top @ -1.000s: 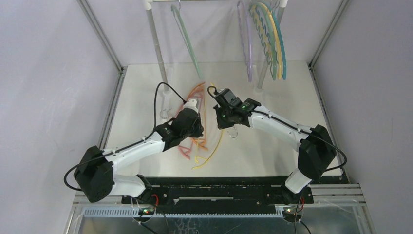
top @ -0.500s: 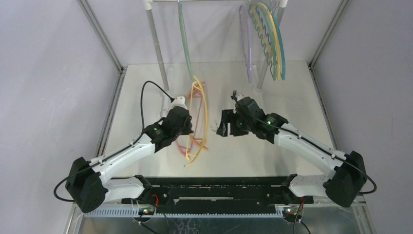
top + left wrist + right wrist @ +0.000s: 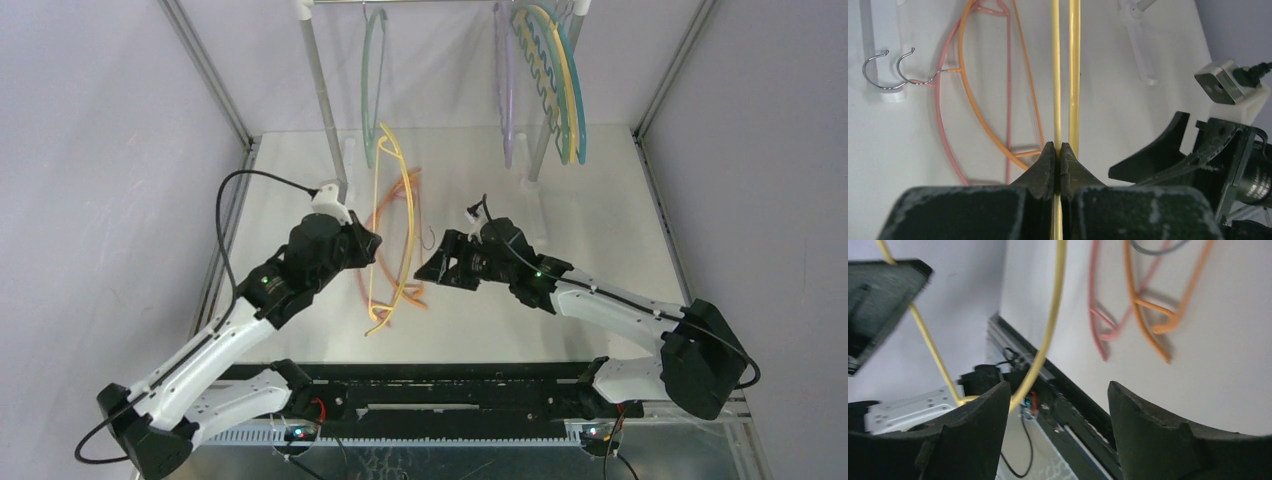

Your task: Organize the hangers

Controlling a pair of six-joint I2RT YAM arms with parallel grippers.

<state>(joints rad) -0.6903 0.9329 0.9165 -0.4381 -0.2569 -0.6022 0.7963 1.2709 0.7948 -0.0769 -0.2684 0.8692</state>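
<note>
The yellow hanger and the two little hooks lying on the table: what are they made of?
The yellow hanger looks like plastic: thin, evenly coloured and smooth, with a soft sheen. The two hooks look like bare metal wire: silvery and shiny, with bright glints. Looks alone can't settle it for certain.

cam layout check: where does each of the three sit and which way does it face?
Top: above, behind the bases, facing down on table and rail; both arms show.
Left wrist: looks down along the shut left pincer clamping the yellow hanger.
Right wrist: looks past the open right pincer toward the table's near edge.
Shared by all: yellow hanger, orange hanger, pink hanger.
</note>
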